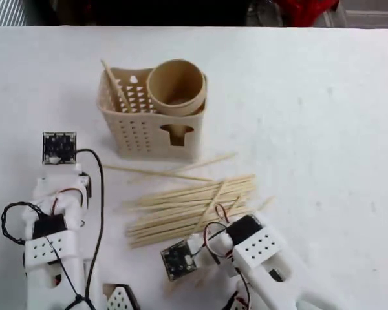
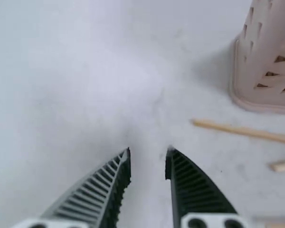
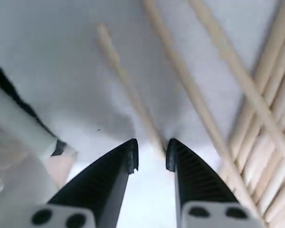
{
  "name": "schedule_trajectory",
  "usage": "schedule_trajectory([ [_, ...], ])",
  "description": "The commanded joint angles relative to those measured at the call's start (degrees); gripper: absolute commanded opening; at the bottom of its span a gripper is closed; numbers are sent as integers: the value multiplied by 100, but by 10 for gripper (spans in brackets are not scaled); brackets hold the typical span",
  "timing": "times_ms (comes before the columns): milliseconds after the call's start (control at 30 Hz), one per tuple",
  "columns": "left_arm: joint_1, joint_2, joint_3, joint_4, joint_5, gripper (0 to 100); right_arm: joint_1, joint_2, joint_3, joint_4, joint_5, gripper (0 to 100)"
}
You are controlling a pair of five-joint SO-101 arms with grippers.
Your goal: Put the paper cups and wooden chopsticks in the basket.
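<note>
Near-right counter [image 1: 310,129]: right claw [image 3: 151,154] is hovering slightly parted, empty, straddling the end of one chopstick [image 3: 128,90].
Chopstick axis: running lengthwise away from that claw, beside the pile [image 1: 194,200].
Basket [image 1: 142,135]: standing far-left, holding stacked paper cups [image 1: 176,87].
Left claw [image 2: 147,156]: hanging parted, farther off.

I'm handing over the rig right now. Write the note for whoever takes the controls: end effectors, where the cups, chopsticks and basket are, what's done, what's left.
Left end effector: open, empty, over bare table near the basket.
Right end effector: open, tips either side of the end of a loose chopstick, beside the chopstick pile.
Done: the stacked paper cups and a single chopstick are in the basket.
Left: the chopstick pile and the strays around it, all on the table.
</note>
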Motion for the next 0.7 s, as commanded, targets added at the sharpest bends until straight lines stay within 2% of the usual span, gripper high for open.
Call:
schedule_trajectory([
  [0, 75, 22, -35, -123, -62, 139, -22, 435, -26, -523, -334, 109],
  [100, 75, 22, -35, -123, -62, 139, -40, 796, 70, -954, -484, 100],
  [200, 75, 22, -35, -123, -62, 139, 66, 892, -97, -1042, -914, 12],
  [300, 75, 22, -26, -123, -62, 139, 207, 892, -281, -998, -1152, 19],
  [467, 75, 22, -26, -141, -62, 139, 391, 892, -967, -207, -1204, 16],
  [667, 66, 22, -26, -149, -62, 139, 822, 892, -2611, 576, -2084, 16],
])
